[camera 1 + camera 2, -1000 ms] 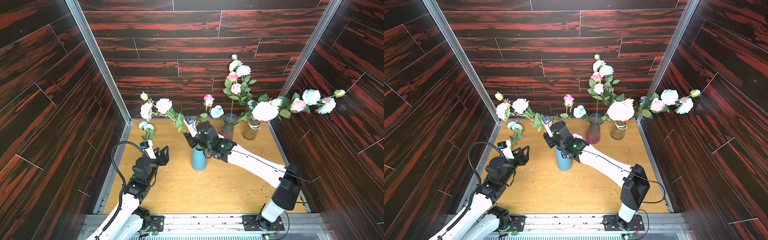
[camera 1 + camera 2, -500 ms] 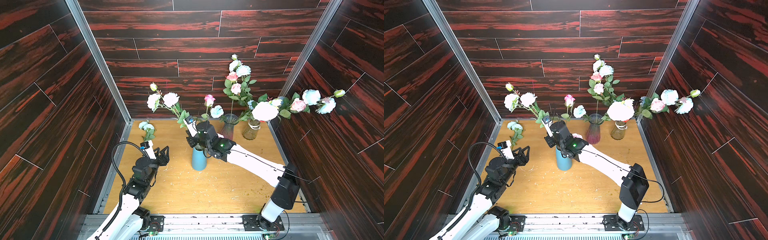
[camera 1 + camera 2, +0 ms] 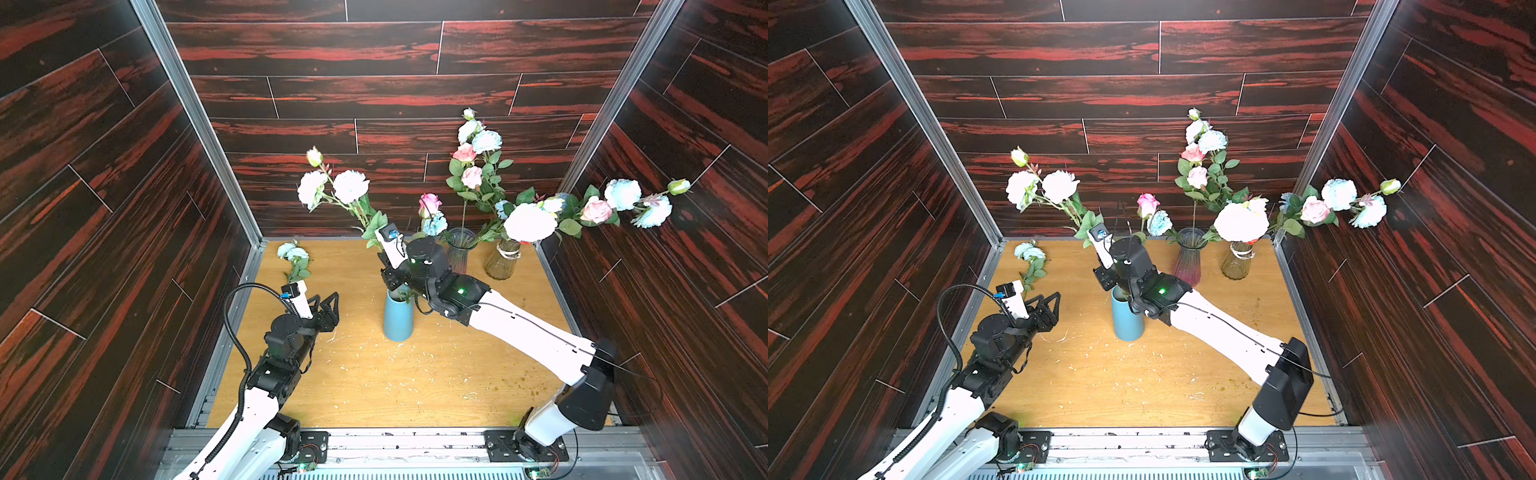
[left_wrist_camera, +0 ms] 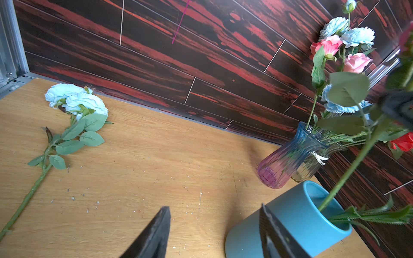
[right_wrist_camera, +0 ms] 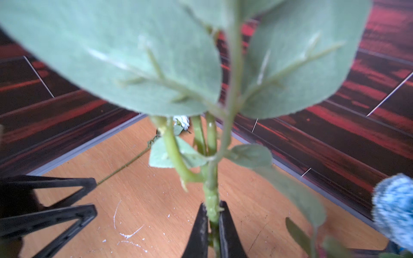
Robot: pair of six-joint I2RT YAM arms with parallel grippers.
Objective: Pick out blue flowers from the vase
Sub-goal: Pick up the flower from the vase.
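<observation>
**Stem pinched low, heads riding high**

Jaws of the right gripper [image 5: 212, 210] are seen closed to a narrow slit on the thin green plastic stem [image 5: 211, 194] of a long spray, just below its first fork and its broad felt-like leaves [image 5: 134, 55]. In both top views the hold is placed directly above the mouth of the matte blue ceramic vase [image 3: 398, 316]. From there the spray leans away to two pale ruffled heads [image 3: 332, 187] and a bud; whether their tint is blue or pink cannot be settled. A small blue ruffled carnation [image 3: 434, 224] is seen beside a pink rose [image 3: 429, 204] over the same vase. Another pale blue-white spray [image 4: 76, 100] is laid flat on the wooden table [image 3: 415, 374] near the back corner. The left gripper [image 4: 214, 206] is held near the vase, its jaws wide apart and empty.

Such a stem is judged light, springy and top-heavy. A slim round shaft may twist or slip between the pads, so bare stem below the leaves is the place to be taken. The soft fabric heads would be crushed by a grip. Leaves may be caught on neighbouring stems as the spray is drawn upward.
</observation>
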